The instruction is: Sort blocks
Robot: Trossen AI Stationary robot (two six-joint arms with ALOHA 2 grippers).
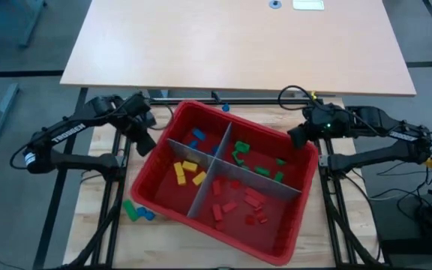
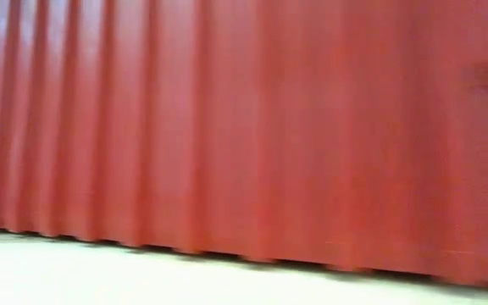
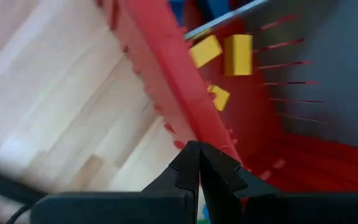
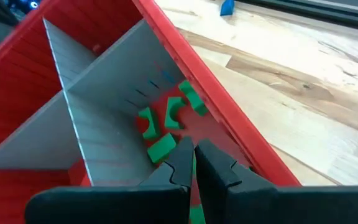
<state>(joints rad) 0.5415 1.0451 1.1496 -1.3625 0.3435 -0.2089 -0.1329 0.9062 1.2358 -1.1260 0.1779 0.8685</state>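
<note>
Blocks, small pieces of plastic, some rectangular, some arched, lie sorted by colour in the big red plastic bin (image 1: 295, 225), which grey slotted divider panels (image 1: 201, 187) split in four. Yellow blocks (image 1: 188, 172) lie flat in the compartment near my left jaws, their long axes pointing different ways. Green blocks (image 1: 240, 154) sit in the compartment near my right jaws, red blocks (image 1: 240, 202) beside them, blue blocks (image 1: 196, 137) at the far side. One green block (image 1: 131, 210) and one blue block (image 1: 148, 214) lie outside on the wooden worktop (image 1: 96, 225), touching each other; another blue block lies outside beyond the bin's far side.

My left jaws (image 3: 199, 163) are pressed together, empty, over the bin rim. My right jaws (image 4: 190, 149) are nearly together, empty, above the green blocks.
</note>
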